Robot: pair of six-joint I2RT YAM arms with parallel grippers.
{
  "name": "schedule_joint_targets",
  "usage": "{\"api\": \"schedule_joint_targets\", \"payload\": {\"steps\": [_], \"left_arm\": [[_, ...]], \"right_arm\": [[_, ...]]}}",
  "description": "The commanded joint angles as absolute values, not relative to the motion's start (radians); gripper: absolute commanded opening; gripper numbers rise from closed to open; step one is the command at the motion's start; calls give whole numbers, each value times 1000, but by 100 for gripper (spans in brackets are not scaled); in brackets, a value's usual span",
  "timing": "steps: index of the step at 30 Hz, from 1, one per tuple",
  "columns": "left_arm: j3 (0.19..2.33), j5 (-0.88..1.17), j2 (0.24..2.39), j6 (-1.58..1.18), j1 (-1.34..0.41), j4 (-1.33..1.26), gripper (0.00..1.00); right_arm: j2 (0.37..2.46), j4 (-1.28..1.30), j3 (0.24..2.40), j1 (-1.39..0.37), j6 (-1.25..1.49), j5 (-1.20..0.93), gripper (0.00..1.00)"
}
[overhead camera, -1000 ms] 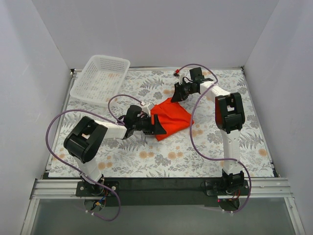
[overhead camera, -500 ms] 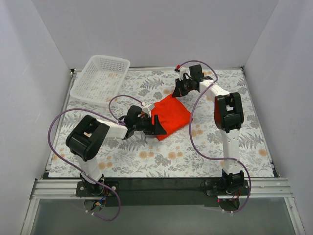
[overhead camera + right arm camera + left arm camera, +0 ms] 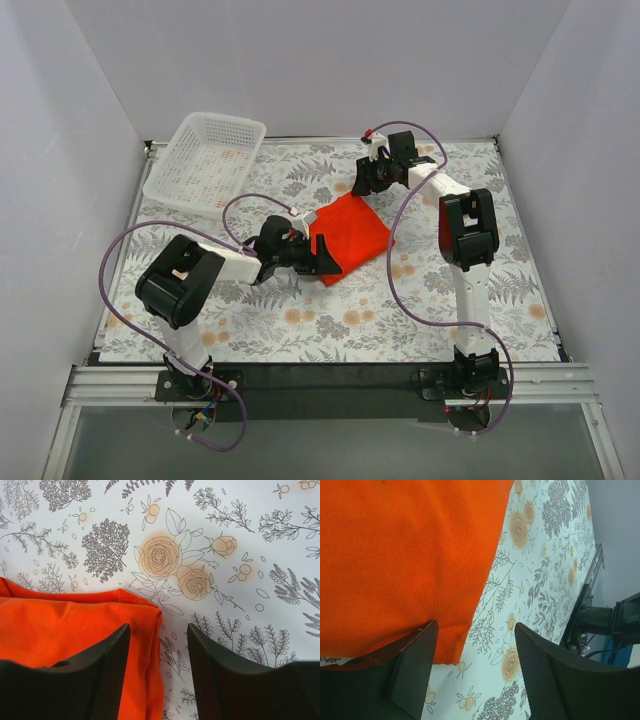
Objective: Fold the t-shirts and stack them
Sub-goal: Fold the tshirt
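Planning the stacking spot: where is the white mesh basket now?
Top external view: the basket sits in the far left corner of the table, beyond the left gripper, apart from the orange t-shirt.

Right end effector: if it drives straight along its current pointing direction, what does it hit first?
Probably the floral table cover, just beside the orange t-shirt. The right end effector is open, and one finger may clip the shirt edge. Depth is unclear.

No readable text or labels anywhere
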State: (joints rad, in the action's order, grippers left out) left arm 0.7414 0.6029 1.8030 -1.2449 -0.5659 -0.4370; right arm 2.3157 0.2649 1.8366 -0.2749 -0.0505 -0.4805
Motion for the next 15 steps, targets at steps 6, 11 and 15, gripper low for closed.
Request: {"api": "schedule_joint_targets", "payload": {"steps": [6,11,15], "left_arm": [[865,496,1605,-1198,-558,-275,64],[988,483,1592,-1249,-468,-180,67],[1061,551,1688,-1310,-423,-172,63]], "right_arm": [[2093,244,1748,-218,-233,-610,54],[1925,409,1474,-163,-509,-1010,47],[1939,551,1359,-193,-597,-1176,21]]}}
